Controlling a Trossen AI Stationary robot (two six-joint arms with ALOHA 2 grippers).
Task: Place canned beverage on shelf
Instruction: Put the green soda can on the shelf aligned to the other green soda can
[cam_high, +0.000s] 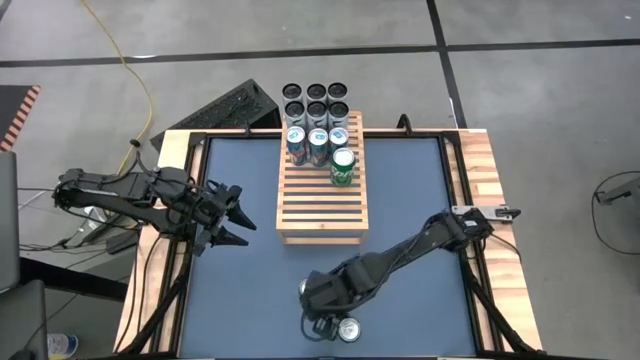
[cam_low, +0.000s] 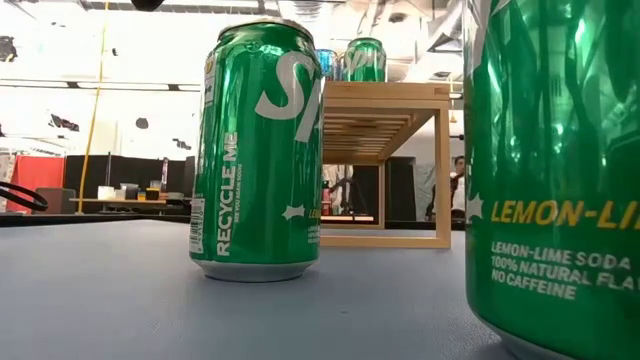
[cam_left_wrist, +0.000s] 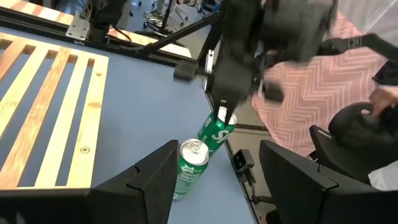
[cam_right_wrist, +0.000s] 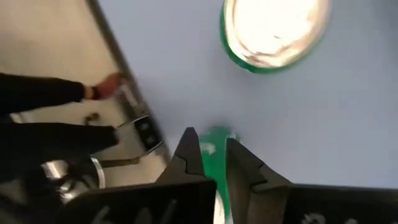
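Two green soda cans stand near the table's near edge. My right gripper (cam_high: 325, 320) (cam_right_wrist: 211, 152) is above one can (cam_left_wrist: 214, 134), shut and empty. The other can (cam_high: 349, 329) (cam_left_wrist: 188, 167) (cam_right_wrist: 273, 31) stands free beside it on its base. In the low view both cans (cam_low: 258, 150) (cam_low: 555, 170) stand upright on the blue table; which of them, if either, is held I cannot tell there. The slatted wooden shelf (cam_high: 322, 205) stands mid-table with several cans (cam_high: 343, 166) at its far end. My left gripper (cam_high: 238, 220) (cam_left_wrist: 217, 149) is open and empty, left of the shelf. My right gripper holds nothing between its two fingers (cam_right_wrist: 186, 155), which stand close together with a strip of green (cam_right_wrist: 214, 140) between them. The fingers come from above, pointing down. The can's base is still on the table.
A pack of dark-topped cans (cam_high: 316, 100) stands on the shelf's far end. A black object (cam_high: 235, 105) lies off the far left corner. A person's hand (cam_right_wrist: 107, 86) shows beyond the table's near edge. Blue table surface lies free on both sides of the shelf.
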